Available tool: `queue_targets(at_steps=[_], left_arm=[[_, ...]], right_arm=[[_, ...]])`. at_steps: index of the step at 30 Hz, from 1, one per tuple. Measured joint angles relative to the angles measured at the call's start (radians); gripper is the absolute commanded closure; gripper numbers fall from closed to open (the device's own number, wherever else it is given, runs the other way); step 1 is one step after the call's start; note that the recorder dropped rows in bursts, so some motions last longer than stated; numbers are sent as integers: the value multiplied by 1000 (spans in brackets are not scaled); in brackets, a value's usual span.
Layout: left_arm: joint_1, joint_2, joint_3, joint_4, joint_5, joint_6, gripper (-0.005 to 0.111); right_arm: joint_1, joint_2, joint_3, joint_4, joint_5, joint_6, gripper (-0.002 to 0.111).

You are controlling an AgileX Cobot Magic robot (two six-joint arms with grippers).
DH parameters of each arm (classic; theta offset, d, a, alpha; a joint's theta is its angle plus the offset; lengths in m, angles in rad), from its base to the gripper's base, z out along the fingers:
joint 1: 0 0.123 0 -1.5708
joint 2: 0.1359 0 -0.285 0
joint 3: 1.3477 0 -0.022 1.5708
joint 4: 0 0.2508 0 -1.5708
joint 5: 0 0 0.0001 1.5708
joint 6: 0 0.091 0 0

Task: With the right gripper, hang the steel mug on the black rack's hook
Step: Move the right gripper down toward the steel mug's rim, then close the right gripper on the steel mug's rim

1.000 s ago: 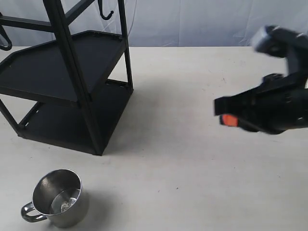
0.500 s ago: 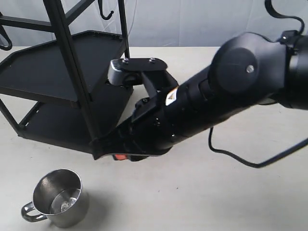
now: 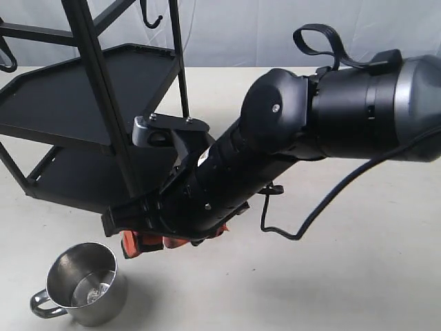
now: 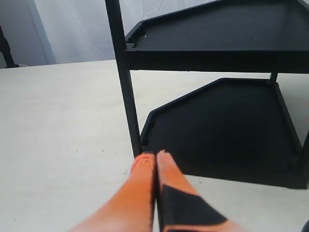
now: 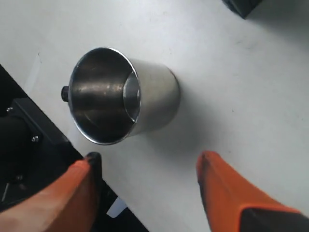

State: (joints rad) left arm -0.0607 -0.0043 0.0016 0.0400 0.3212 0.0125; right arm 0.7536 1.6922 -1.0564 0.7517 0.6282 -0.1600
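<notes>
The steel mug (image 3: 84,283) stands upright on the table at the near left, its loop handle (image 3: 44,307) pointing left. My right gripper (image 3: 142,244) hovers just above and right of the mug's rim, apart from it. In the right wrist view the mug (image 5: 123,96) lies ahead of the orange fingers (image 5: 219,188), and the right gripper (image 5: 149,159) is open with nothing between them. The black rack (image 3: 89,103) stands at the back left, a hook (image 3: 153,18) on its top bar. My left gripper (image 4: 154,155) is shut and empty, facing the rack's lower tier (image 4: 222,125).
My thick right arm (image 3: 324,124) reaches from the right across the middle, close to the rack's front post (image 3: 110,131). A second hook (image 3: 7,61) hangs at the rack's far left. Black hardware (image 5: 29,145) runs beside the mug in the right wrist view.
The right arm has swept in from the far right, across the table and down to the left. Its gripper now sits just above the mug. The mug and rack have not moved.
</notes>
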Motion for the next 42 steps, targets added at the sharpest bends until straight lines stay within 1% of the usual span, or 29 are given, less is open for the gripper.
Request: queue_targets(at_steps=[3, 5, 9, 20, 34, 40, 42], left_arm=[[0, 0, 0, 0, 0, 0, 107], [0, 0, 0, 0, 0, 0, 107], [0, 0, 0, 0, 0, 0, 107], [0, 0, 0, 0, 0, 0, 107], [0, 0, 0, 0, 0, 0, 107], [0, 0, 0, 0, 0, 0, 107], [0, 0, 0, 0, 0, 0, 107]], right_arm=[[6, 24, -23, 27, -2, 5, 50], [27, 49, -53, 29, -10, 5, 50], [72, 119, -118, 16, -31, 36, 57], [74, 229, -140, -1, -50, 51, 58], [74, 237, -140, -1, -81, 58, 58], [74, 274, -142, -1, -83, 65, 58], [74, 284, -142, 10, -83, 66, 60]])
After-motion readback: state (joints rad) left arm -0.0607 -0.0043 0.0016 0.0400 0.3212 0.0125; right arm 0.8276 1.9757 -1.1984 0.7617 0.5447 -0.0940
